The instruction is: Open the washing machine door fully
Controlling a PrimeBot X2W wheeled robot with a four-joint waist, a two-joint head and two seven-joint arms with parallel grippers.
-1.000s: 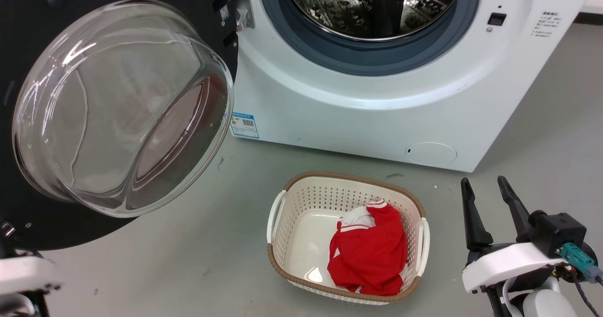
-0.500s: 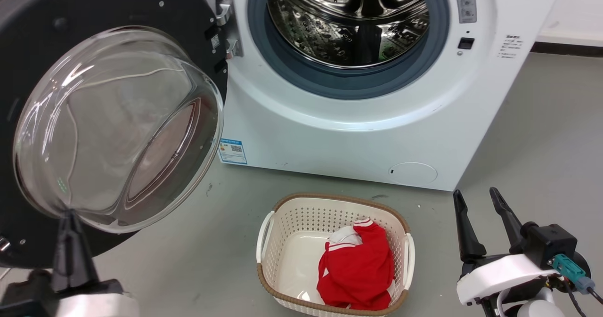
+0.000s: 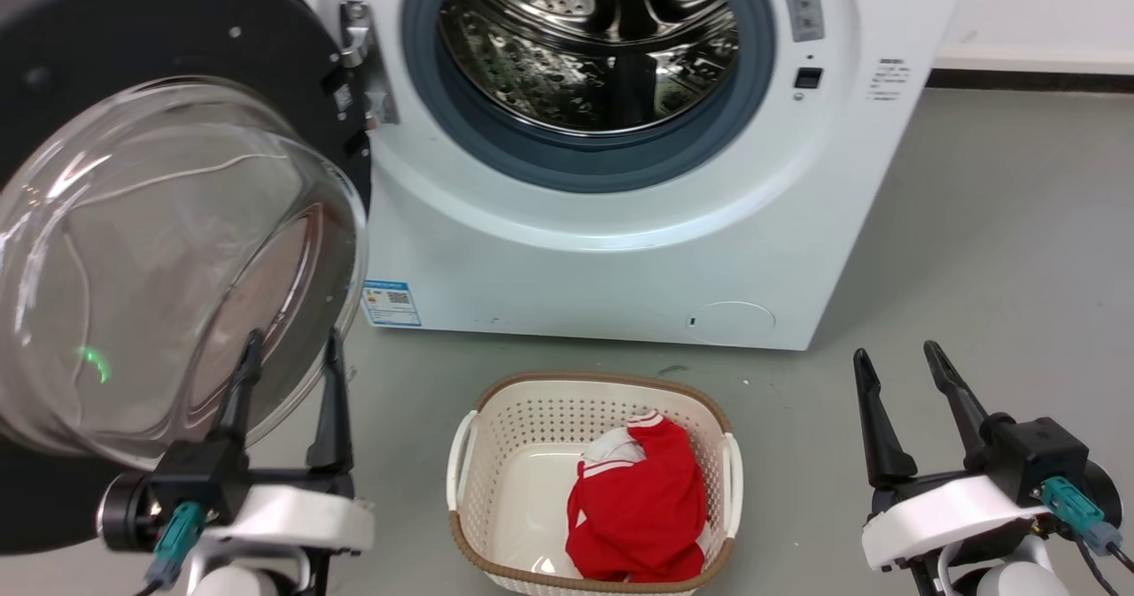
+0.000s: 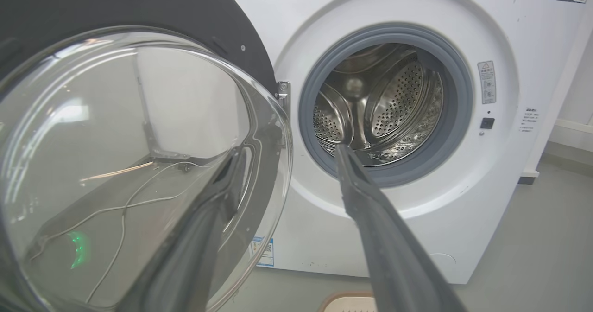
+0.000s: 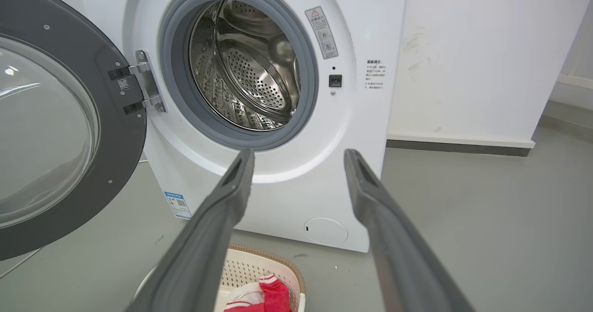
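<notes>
Left gripper (image 3: 294,341) fingers spread, empty, low before the large round black glass-bowled washing machine door (image 3: 177,29), which stands swung wide left of white front-load washer (image 3: 576,259). Right gripper (image 3: 895,352) also spread, empty, right of cream perforated plastic basket (image 3: 586,382).

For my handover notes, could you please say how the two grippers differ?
The left gripper overlaps the washing machine door in the head view; the right gripper shows against grey floor. The left sits left of the basket, the right sits right of it. Both are open and empty.
</notes>
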